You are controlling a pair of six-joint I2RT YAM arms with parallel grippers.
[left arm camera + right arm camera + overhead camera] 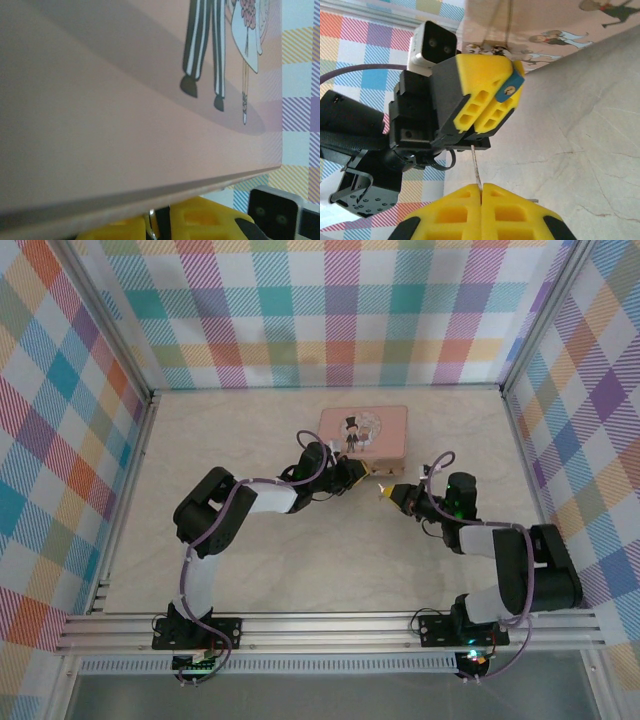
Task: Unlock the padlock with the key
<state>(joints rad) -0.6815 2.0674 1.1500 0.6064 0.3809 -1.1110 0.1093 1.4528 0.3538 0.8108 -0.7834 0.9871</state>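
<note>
Midway: left gripper clamped padlock at frame centre; right gripper, bottom edge, pinched key; key short of padlock, insertion and turn not yet done.

- Your padlock is a blue sliver with a keyhole; the rest lies buried between the yellow fingers of the left gripper.
- The key hides its head in the clamped pads of the right gripper, themselves cropped by the bottom edge.
- From overhead, padlock and key are too small for you to pick out near the pink tin.
- At the left wrist, the tin blurs soft, and its painted couple lose their heads to the top edge.
</note>
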